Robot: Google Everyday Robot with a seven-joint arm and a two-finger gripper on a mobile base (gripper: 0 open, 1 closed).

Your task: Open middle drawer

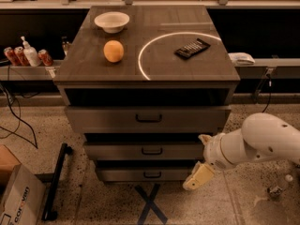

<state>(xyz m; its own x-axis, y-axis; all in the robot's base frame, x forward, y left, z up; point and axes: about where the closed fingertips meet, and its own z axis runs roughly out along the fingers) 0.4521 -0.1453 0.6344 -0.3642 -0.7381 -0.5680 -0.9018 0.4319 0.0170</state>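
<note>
The middle drawer (117, 152) is a grey-brown front with a small black bar handle (152, 151), set between the wider top drawer (103, 118) and the narrower bottom drawer (122, 174). It stands about flush with its neighbours in the stepped cabinet. My gripper (198, 175) is on a white arm (262, 142) at the lower right. It hangs low beside the right ends of the middle and bottom drawers, to the right of the handle and apart from it.
On the cabinet top (84, 64) are a white bowl (111, 21), an orange (113, 51) and a black remote (192, 48). A side shelf at the left holds cans and a bottle (29, 55). A cardboard box (16, 198) and a black bar (55, 182) lie on the floor at the left.
</note>
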